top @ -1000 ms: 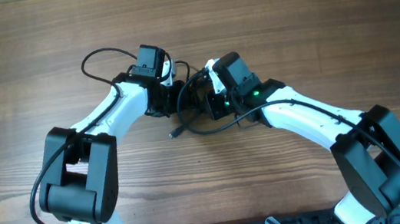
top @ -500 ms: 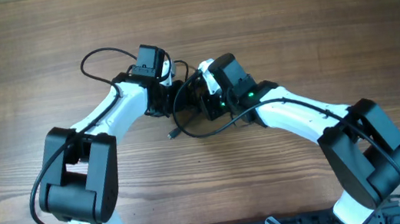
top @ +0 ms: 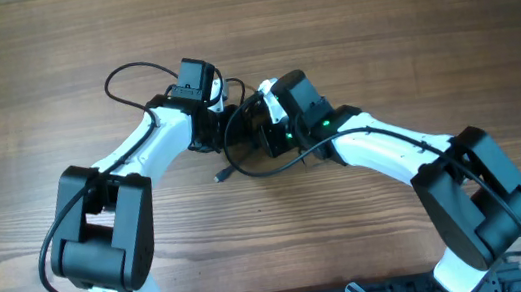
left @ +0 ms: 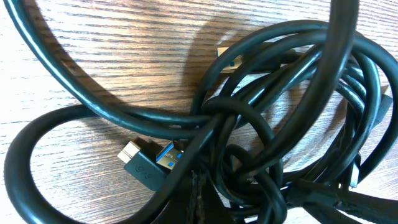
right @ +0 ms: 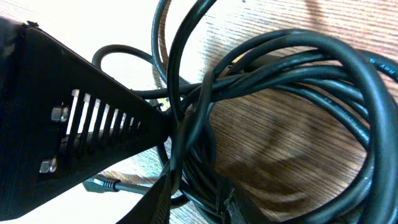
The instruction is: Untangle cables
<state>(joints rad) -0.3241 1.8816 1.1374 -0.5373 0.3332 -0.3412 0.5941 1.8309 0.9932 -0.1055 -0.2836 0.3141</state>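
At cables (left: 236,124) knot: left hand (top: 218,126), right hand (top: 257,131), spread or pinching cannot tell. Risk: pulling apart cinches knot, USB plug (left: 146,163) just beside it snags.

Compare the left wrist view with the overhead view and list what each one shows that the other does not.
Only the left wrist view shows a silver plug with a blue tongue and the tight knot in the thin black cables. Only the overhead view shows the white-and-black left arm and right arm, meeting over the clump. Both show tangled cables on the brown wood-grain table.
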